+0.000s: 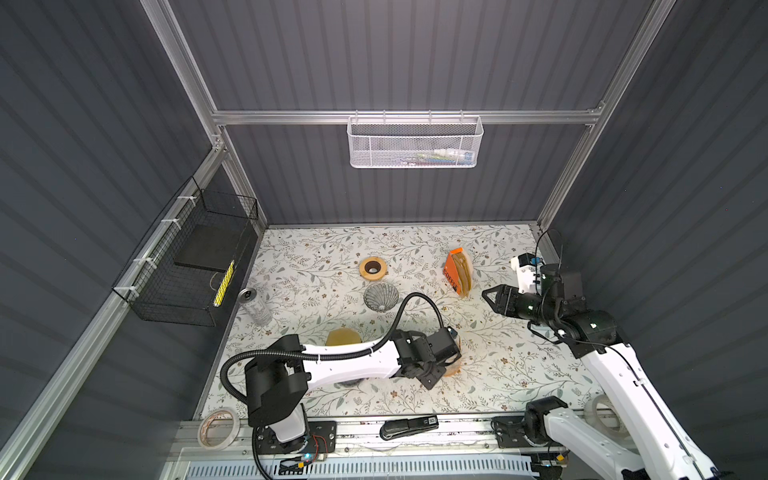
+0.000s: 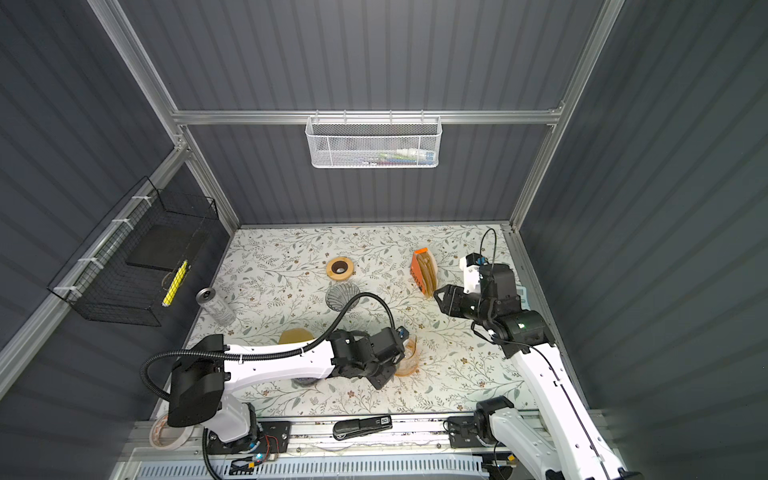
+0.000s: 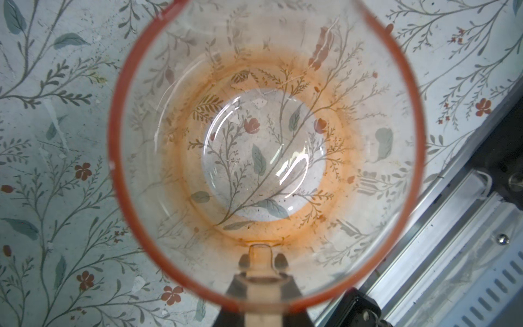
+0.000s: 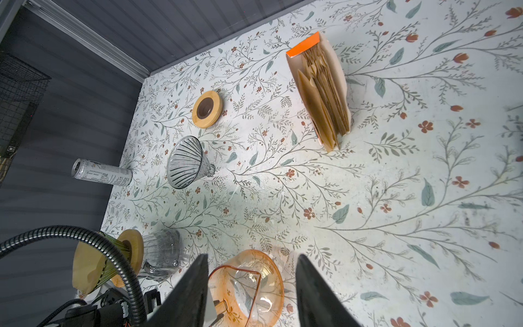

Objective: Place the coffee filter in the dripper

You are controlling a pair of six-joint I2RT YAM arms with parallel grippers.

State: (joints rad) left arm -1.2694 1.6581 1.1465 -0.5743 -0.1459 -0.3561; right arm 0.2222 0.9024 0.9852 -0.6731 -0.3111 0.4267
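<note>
Orange jug (image 3: 266, 158) is clamped by its handle in the left claw (image 3: 263, 262). Right claw (image 4: 252, 257), apart and empty, probably pinches one filter (image 4: 312, 104) next.

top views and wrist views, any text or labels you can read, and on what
"COFFEE": side of the orange filter box, last letter unclear.
Fine print on the can: too small to read.
White label on the stapler: too blurred to read.
</note>
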